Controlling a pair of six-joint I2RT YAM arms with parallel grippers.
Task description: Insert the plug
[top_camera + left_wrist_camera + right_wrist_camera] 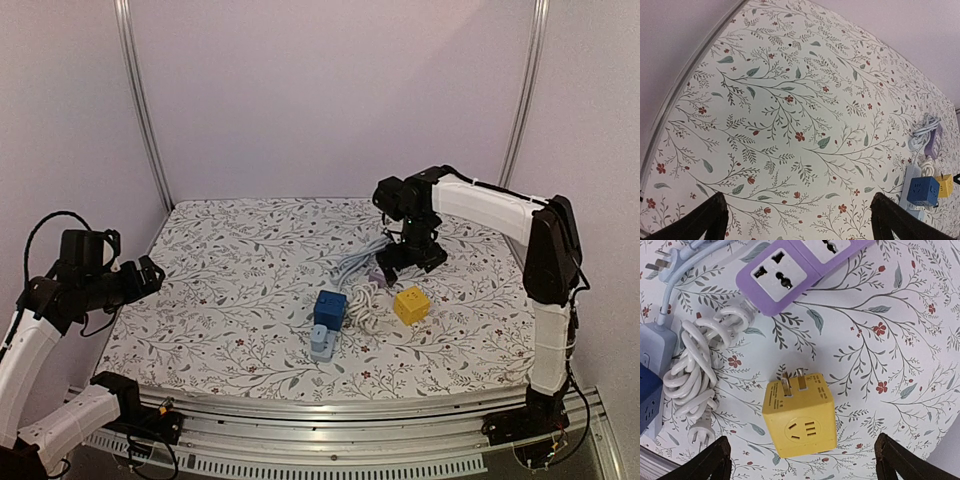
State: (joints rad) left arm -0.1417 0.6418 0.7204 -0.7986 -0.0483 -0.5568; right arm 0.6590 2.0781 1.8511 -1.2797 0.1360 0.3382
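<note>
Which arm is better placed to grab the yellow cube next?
Right. The right claw, open, hangs directly above the yellow cube, with the purple strip nearby. The left claw, also open, is over cloth at the far left, away from both.

**Two white arms with black joints**

The left arm [25, 365] and the right arm [490, 205] both have white tubes joined by chunky black parts. A thin black cable [58, 213] loops off the left one. Each wrist camera shows dark, pointed fingers [705, 222].
</note>
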